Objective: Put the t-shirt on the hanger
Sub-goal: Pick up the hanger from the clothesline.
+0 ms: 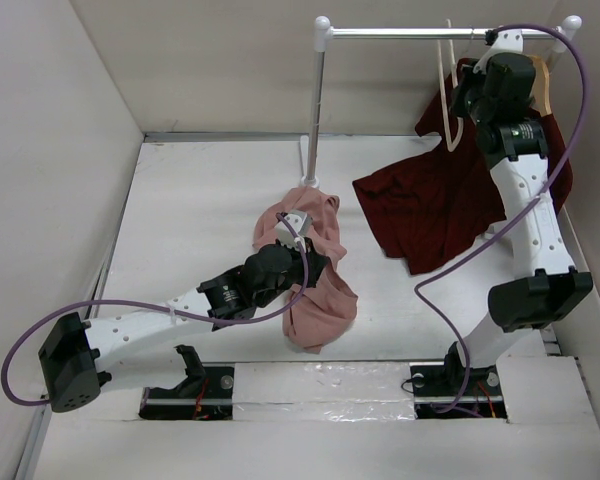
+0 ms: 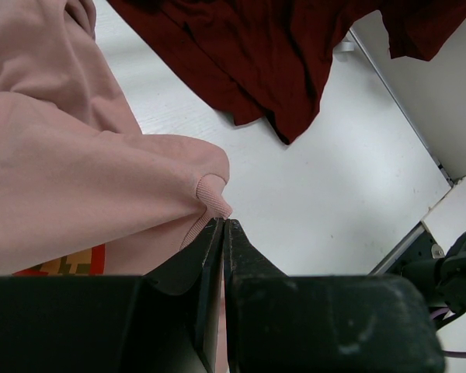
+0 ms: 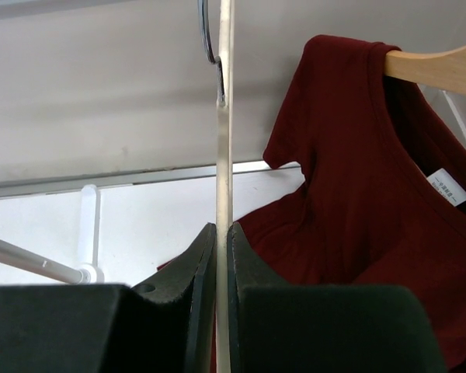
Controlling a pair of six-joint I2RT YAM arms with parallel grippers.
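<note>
The salmon-pink t-shirt [image 1: 315,300] hangs bunched from my left gripper [image 1: 298,238] over the middle of the table. In the left wrist view my left gripper [image 2: 224,221] is shut on a ribbed edge of the t-shirt [image 2: 78,179], and a bit of its orange print shows at the lower left. The thin cream hanger [image 1: 447,60] hangs from the rail [image 1: 410,33] at the back right. My right gripper [image 1: 458,108] is up beside it. In the right wrist view my right gripper [image 3: 223,227] is shut on the hanger [image 3: 224,116], below its metal hook [image 3: 210,39].
A dark maroon t-shirt [image 1: 440,200] hangs on a tan wooden hanger [image 3: 435,62] on the same rail, just right of the cream one, and drapes onto the table. The rail's white post [image 1: 315,120] stands behind the pink t-shirt. Walls enclose the table on the left, back and right.
</note>
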